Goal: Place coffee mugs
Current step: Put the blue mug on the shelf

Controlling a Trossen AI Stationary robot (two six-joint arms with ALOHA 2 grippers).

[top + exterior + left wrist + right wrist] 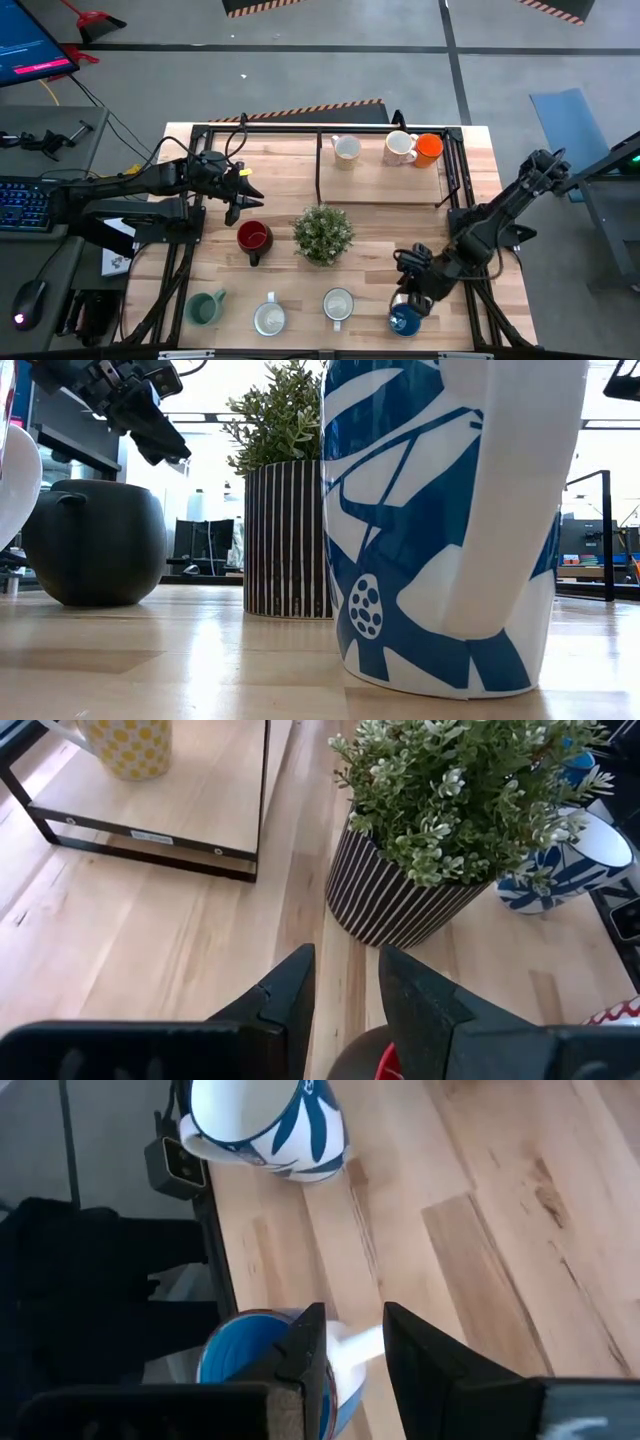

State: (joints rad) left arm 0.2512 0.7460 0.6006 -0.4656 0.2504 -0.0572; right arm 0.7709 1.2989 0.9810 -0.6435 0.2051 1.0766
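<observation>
My left gripper [241,203] hangs open just above a red mug [253,238] that stands on the table left of the potted plant [322,232]; its rim [372,1065] shows below the fingers. My right gripper [412,288] is open over a blue mug [405,320] at the near right, and its wrist view shows that mug's pale handle [356,1344]. A green mug [205,308], a white mug [270,318] and a blue-patterned white mug [338,303] stand along the near edge. Cream [346,150], white [400,147] and orange [428,148] mugs stand on the far rack. My right gripper slants down from the table's right with the blue mug's handle [356,1344] showing in the gap between its fingers; I cannot tell whether they touch it. The mug stands upright on the table.
The striped pot [400,905] of the plant stands mid-table between the two arms. A black-framed rack [385,190] takes up the far middle. A small black camera box [172,1162] sits at the near edge beside the patterned mug [265,1125]. Bare wood lies right of the plant.
</observation>
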